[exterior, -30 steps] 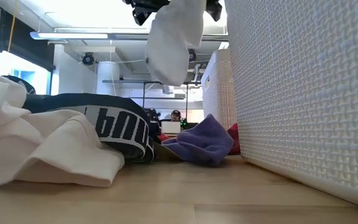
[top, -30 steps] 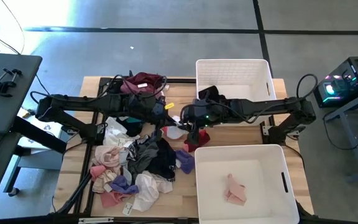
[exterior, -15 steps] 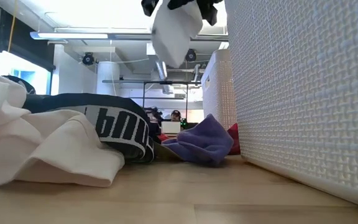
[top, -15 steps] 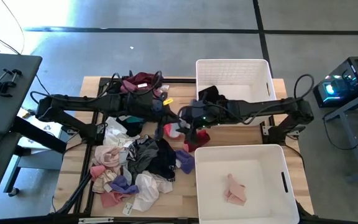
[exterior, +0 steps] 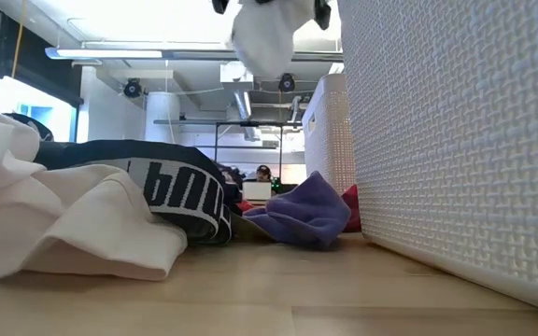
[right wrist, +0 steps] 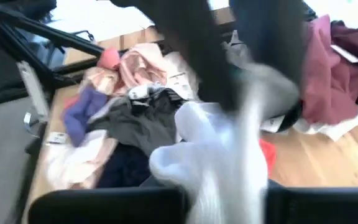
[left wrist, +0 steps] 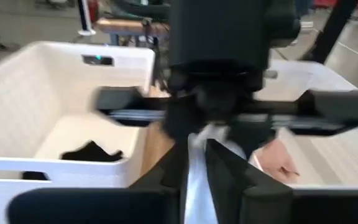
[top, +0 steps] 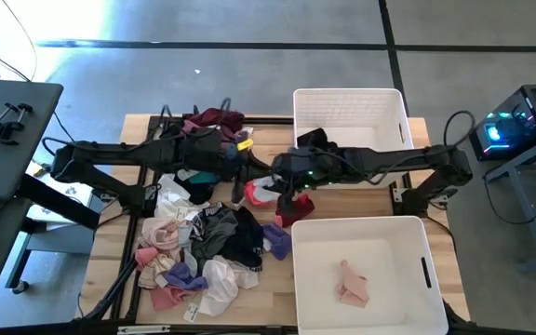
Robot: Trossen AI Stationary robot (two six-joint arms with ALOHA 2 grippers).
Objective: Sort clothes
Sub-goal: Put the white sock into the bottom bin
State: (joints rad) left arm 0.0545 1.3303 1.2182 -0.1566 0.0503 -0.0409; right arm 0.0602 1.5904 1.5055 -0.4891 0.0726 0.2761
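Note:
A white garment (top: 266, 189) hangs in the air between the pile of clothes (top: 203, 244) and the two white bins; the low view shows it (exterior: 264, 42) high above the table. My left gripper (top: 247, 175) reaches in from the table's left and my right gripper (top: 277, 179) from the right. They meet at the garment, and both are shut on it. A red garment (top: 293, 207) lies on the table below. My left gripper pinches a narrow strip of the white garment (left wrist: 197, 182) between its two fingers, coming in nearly level from the table's left. The cloth is clear of the table. My right gripper holds the garment's upper part (right wrist: 253, 93), slanting down from the table's right. Blur hides the exact place. The bunched cloth (right wrist: 219, 149) hangs slack below its fingers.
The far bin (top: 380, 98) holds a black garment (top: 310, 140), and the near bin (top: 408, 233) holds a pink one (top: 352, 284). A maroon garment (top: 214, 119) lies at the table's far edge. In the low view a purple garment (exterior: 306, 213) lies against a bin's wall.
The white garment has been drawn upward: its hanging lower end now sits much higher in the low view. My left gripper has tipped up toward level and risen slightly. Both grippers stay together at the garment.

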